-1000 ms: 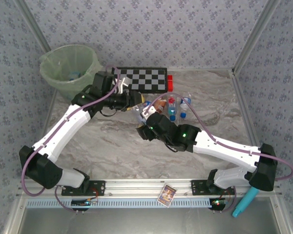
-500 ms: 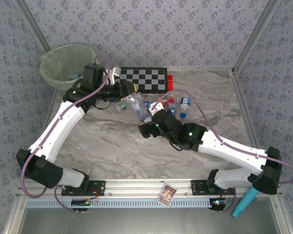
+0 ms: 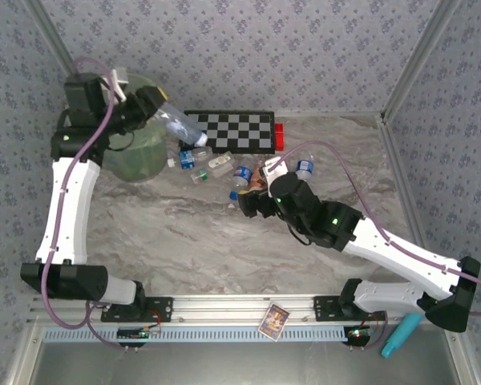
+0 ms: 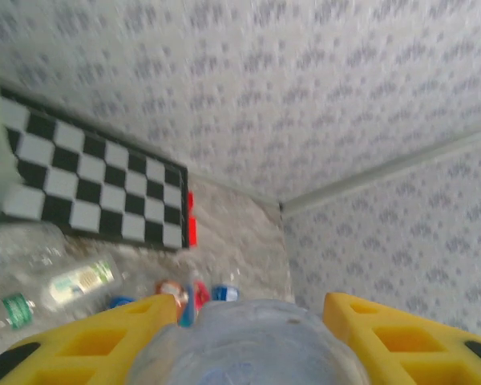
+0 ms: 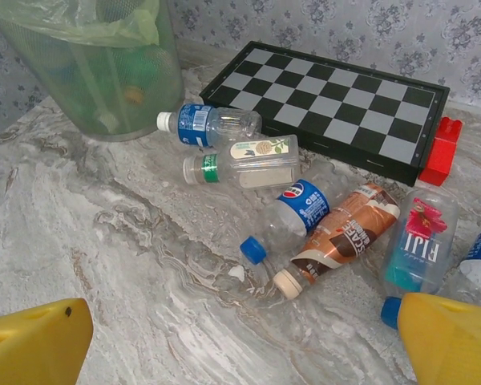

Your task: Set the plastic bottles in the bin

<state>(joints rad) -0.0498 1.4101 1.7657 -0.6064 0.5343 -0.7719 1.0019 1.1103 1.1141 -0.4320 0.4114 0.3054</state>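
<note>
- Two yellow fingers of the left gripper clamped on a clear bottle, raised beside the rim of the bin, cap end toward the checkerboard.
- Right gripper spread wide, nothing between, high over the marble table.
- Loose on the table ahead: blue-label bottle, white-label bottle, Pepsi bottle, brown-label bottle, Fiji bottle near a red block.

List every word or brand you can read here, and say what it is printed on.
"FIJI": on the flower-label bottle.
Round logo, no readable word: the blue-label bottle beside the brown-label bottle.
Too blurred to read: that brown label, the cream-label bottle, the card at the table's near edge.
</note>
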